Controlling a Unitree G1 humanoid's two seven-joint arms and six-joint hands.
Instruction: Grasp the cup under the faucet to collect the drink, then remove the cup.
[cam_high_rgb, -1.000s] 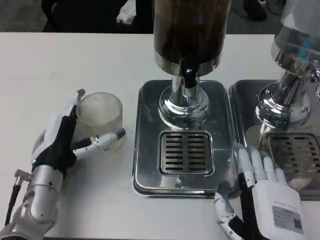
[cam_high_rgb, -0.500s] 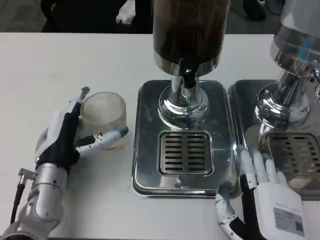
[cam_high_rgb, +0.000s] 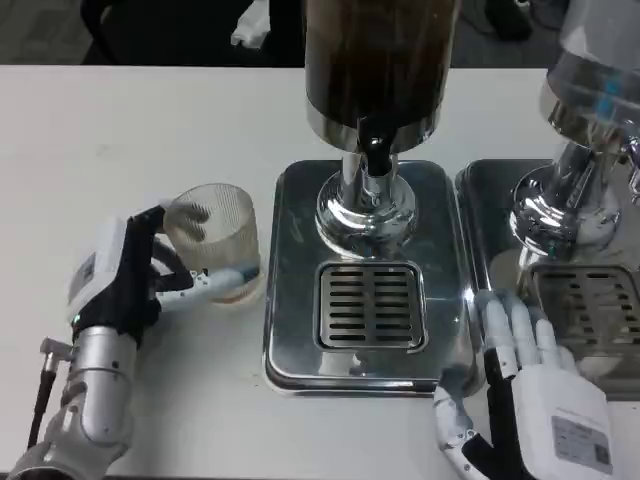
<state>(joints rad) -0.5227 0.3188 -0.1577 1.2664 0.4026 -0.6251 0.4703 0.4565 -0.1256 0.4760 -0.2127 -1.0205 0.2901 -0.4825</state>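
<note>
A white table (cam_high_rgb: 130, 120) fills the frame, its far edge meeting a dark floor along the top. At centre stands a drink dispenser (cam_high_rgb: 378, 70), its dark tank cut off by the top edge, above a steel drip tray (cam_high_rgb: 290, 300) with a slotted grate (cam_high_rgb: 372, 305); the black faucet (cam_high_rgb: 375, 152) juts out beneath the tank. A second dispenser (cam_high_rgb: 590, 110) at right is cropped by the frame edge. At lower right the right hand (cam_high_rgb: 530, 375) lies flat, fingers spread and released, on the tray's corner, wrist cut off below. At centre left the left hand (cam_high_rgb: 150, 280) wraps the ribbed clear cup (cam_high_rgb: 212, 238), fingers seen through the glass, thumb across its base. The cup is beside the tray, left of the faucet.
</note>
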